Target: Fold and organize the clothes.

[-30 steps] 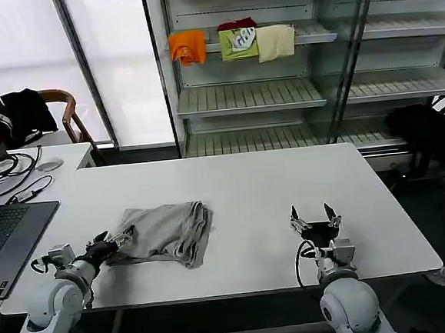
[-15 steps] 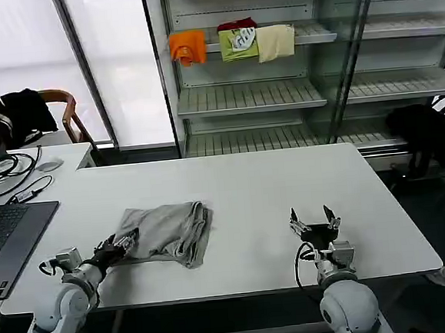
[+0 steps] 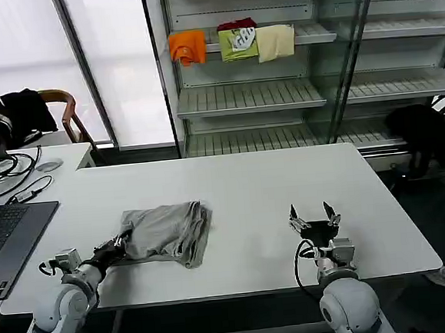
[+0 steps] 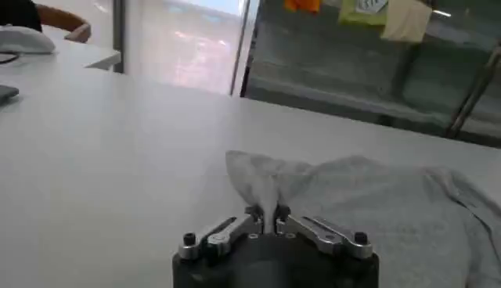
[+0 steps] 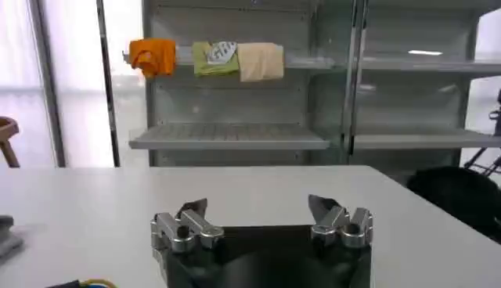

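Here the left gripper (image 4: 267,215) pinches the shirt (image 3: 166,230) — corner lifted.

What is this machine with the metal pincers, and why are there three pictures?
It's a robot with two arms, each ending in a claw. One camera sits on its head and looks down at the white table. The other two cameras ride on its wrists, so each looks out over its own claw. The left claw is pinching the edge of a grey shirt lying on the table. The right claw is open and holds nothing. Folded clothes sit on a shelf behind.
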### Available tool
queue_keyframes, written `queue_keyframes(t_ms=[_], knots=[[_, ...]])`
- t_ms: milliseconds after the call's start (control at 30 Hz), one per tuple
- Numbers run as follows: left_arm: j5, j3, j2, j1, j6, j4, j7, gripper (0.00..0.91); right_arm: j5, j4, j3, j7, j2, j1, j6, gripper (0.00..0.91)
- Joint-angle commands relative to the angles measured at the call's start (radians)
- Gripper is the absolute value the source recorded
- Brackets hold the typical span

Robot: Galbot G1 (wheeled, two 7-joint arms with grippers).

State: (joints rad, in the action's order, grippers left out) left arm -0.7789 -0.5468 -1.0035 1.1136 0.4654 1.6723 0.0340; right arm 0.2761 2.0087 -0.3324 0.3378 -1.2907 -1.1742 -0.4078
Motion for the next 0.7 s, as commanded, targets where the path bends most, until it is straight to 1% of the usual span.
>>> queue_keyframes(t_ms=[33,100,200,333,367,400,433,533,600,700], knots=[[-0.002,-0.043,0.029,0.013,-0.016,-0.004,0.018,0.010,0.001,-0.007,-0.001,0.003,0.001,0.012,-0.003,0.907],[-0.005,-0.059,0.041,0.018,-0.018,0.000,0.020,0.000,0.002,-0.010,0.001,0.003,0.001,0.017,-0.003,0.907],[-0.020,-0.135,0.088,0.023,-0.019,-0.007,0.024,0.010,0.003,-0.015,0.006,0.004,0.000,0.023,-0.002,0.907],[-0.038,-0.246,0.199,0.032,-0.028,-0.065,0.059,0.000,0.011,-0.019,0.008,0.004,0.000,0.028,0.001,0.907],[-0.037,-0.266,0.241,0.036,-0.033,-0.094,0.075,0.010,0.013,-0.022,0.008,0.004,0.001,0.029,0.002,0.907],[-0.036,-0.273,0.260,0.037,-0.036,-0.116,0.084,0.000,0.016,-0.024,0.009,0.005,0.002,0.030,0.004,0.907],[-0.030,-0.289,0.303,0.032,-0.045,-0.159,0.106,0.000,0.017,-0.026,0.009,0.005,0.003,0.031,0.005,0.907],[-0.004,-0.299,0.379,0.003,-0.065,-0.242,0.132,0.000,0.022,-0.028,0.010,0.005,0.002,0.032,0.007,0.907],[0.007,-0.306,0.420,-0.028,-0.078,-0.305,0.146,0.000,0.024,-0.026,0.007,0.005,0.001,0.031,0.007,0.907],[0.022,-0.306,0.459,-0.055,-0.096,-0.360,0.159,0.000,0.026,-0.020,0.004,0.004,0.002,0.026,0.007,0.907]])
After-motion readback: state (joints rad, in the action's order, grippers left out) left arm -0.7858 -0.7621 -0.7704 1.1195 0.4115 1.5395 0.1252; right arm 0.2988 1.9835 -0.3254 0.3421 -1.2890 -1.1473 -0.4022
